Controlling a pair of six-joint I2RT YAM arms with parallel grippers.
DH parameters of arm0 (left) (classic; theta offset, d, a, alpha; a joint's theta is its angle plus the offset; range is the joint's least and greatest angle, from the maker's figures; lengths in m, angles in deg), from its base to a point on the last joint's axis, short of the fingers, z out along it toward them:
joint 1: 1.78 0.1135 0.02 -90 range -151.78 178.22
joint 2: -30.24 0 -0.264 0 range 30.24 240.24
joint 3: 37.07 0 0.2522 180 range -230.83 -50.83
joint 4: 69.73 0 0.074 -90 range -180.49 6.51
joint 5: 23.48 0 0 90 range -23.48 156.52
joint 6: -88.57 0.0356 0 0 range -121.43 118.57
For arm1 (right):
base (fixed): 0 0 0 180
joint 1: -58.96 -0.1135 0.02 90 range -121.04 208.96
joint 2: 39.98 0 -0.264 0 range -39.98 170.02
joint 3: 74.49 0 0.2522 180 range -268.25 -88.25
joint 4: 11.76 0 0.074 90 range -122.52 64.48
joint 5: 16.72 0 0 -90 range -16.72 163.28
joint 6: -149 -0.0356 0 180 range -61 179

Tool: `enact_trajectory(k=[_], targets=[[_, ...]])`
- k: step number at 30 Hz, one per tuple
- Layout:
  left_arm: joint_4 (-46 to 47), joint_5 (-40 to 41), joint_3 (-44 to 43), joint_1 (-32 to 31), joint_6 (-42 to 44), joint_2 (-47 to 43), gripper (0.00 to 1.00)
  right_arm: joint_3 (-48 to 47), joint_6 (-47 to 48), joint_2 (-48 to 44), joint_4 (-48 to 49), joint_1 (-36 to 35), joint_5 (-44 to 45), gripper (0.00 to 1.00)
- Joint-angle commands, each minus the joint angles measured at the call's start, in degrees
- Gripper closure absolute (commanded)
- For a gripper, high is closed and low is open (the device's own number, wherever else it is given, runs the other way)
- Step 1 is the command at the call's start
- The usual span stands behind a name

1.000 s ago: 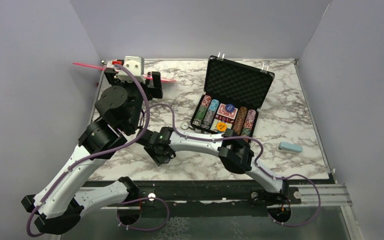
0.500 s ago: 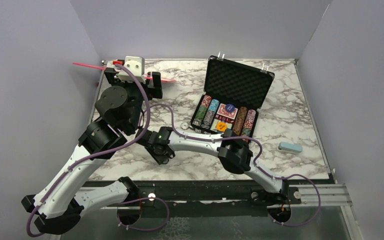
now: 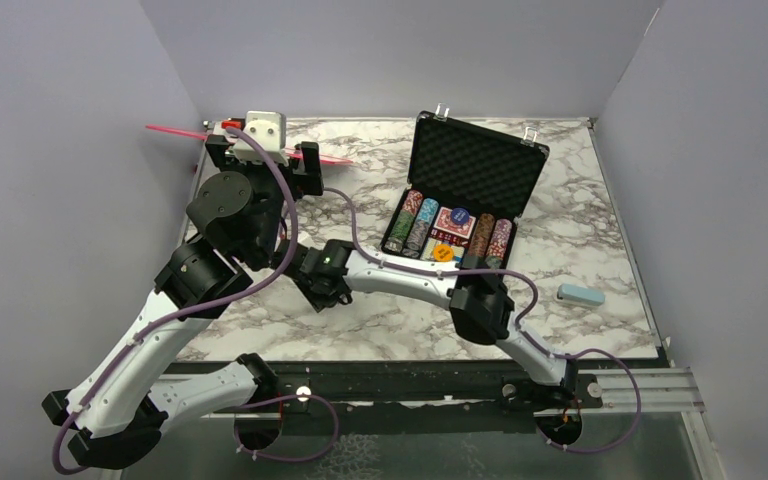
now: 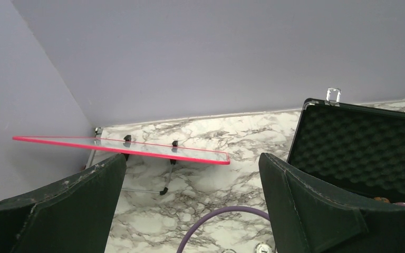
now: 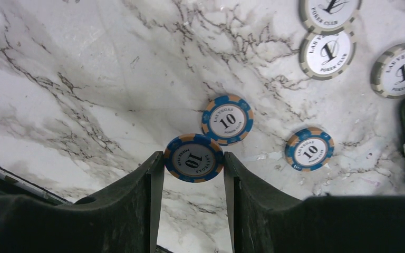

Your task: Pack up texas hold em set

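Note:
The black briefcase (image 3: 475, 165) stands open at the back right, its foam lid up, with rows of poker chips (image 3: 415, 222) and card decks inside; its lid also shows in the left wrist view (image 4: 358, 142). My right gripper (image 5: 192, 161) is shut on a blue "10" chip (image 5: 193, 157), held by its edges just above the marble. Two more blue chips (image 5: 227, 119) (image 5: 309, 149) and three white chips (image 5: 329, 51) lie loose on the table. In the top view the right gripper (image 3: 322, 292) is left of the case. My left gripper (image 4: 190, 211) is open and empty, raised at the back left.
A pink strip on wire legs (image 4: 121, 149) stands at the back left corner (image 3: 175, 131). A small light-blue block (image 3: 580, 294) lies at the right. A purple cable (image 4: 216, 221) loops below the left gripper. Grey walls close in three sides.
The right wrist has moved a little toward the back and the right elbow has shifted right. The left arm has barely moved.

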Motion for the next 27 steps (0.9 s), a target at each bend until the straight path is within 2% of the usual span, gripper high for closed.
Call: enact_trajectory(k=[1, 27], targets=[[0.15, 1.24, -1.29, -0.02, -0.02, -0.60, 0.01, -0.45, -0.99, -2.35, 1.19, 1.86, 2.70, 0.55], [0.19, 1.73, -0.37, -0.03, 0.94, 0.62, 0.01, 1.51, 0.58, 2.09, 3.57, 4.30, -3.34, 0.54]])
